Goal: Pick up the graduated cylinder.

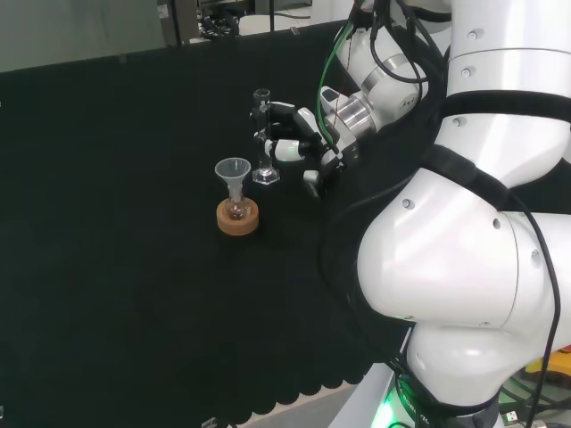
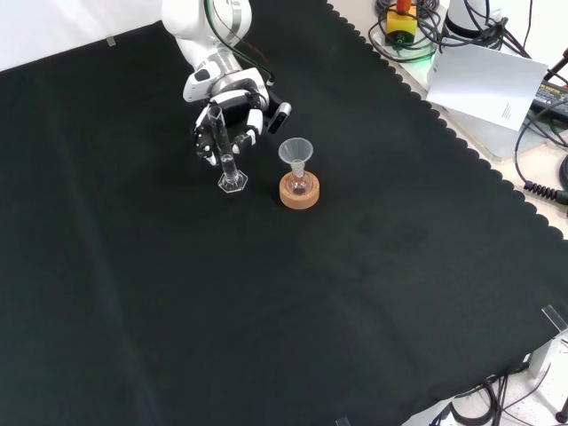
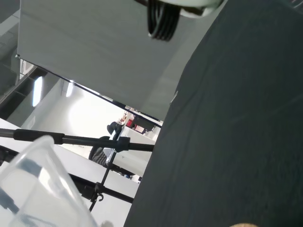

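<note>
The graduated cylinder (image 1: 263, 134) stands upright on the black cloth (image 1: 107, 267) with the hand's (image 1: 299, 143) curled fingers (image 2: 232, 138) around it, just beside 1 funnel (image 1: 234, 174) in a cork-ringed flask (image 1: 237, 217), scalloped bench edge and cables (image 2: 497, 22) beyond.

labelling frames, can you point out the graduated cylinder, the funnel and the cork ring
graduated cylinder (image 1: 263, 143), head view, on its clear tube
funnel (image 2: 295, 151), front view, on its wide cone
cork ring (image 1: 238, 218), head view, on its side wall
</note>
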You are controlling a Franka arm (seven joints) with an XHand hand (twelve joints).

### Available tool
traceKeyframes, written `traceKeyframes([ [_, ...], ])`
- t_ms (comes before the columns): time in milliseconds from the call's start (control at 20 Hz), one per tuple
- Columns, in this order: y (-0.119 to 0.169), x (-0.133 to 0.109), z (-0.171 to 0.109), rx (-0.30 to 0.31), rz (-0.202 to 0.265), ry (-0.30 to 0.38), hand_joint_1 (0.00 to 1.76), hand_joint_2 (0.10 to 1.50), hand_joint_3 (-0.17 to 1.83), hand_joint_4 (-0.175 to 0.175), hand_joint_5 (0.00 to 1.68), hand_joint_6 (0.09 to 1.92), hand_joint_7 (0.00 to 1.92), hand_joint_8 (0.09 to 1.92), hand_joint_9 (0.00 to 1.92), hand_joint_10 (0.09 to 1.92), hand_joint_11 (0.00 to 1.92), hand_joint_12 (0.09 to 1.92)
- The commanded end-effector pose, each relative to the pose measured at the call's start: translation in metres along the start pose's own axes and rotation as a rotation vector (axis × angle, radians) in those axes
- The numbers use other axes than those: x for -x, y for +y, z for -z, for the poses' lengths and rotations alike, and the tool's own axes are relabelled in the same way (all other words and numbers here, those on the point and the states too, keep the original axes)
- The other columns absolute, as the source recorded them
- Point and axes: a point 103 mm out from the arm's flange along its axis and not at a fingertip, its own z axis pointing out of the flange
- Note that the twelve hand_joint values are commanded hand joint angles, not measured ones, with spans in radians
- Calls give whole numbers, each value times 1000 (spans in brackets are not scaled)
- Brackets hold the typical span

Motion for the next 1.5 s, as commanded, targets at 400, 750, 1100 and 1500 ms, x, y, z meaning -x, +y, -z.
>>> traceKeyframes([
  [400, 4, -3, 5, 41, -7, -51, 1213, 903, 625, -9, 768, 705, 787, 677, 1101, 300, 955, 948],
  [750, 5, -13, 17, 81, -3, -144, 1239, 1163, 8, -175, 866, 1154, 896, 1149, 1276, 259, 1065, 868],
  [1100, 6, -19, 28, 44, 2, -219, 1242, 1163, -2, -175, 874, 1148, 904, 1148, 1295, 251, 1080, 862],
  [1500, 11, -38, 43, -39, 3, -376, 1245, 1157, -1, -175, 884, 1132, 916, 1131, 1315, 226, 1102, 843],
])
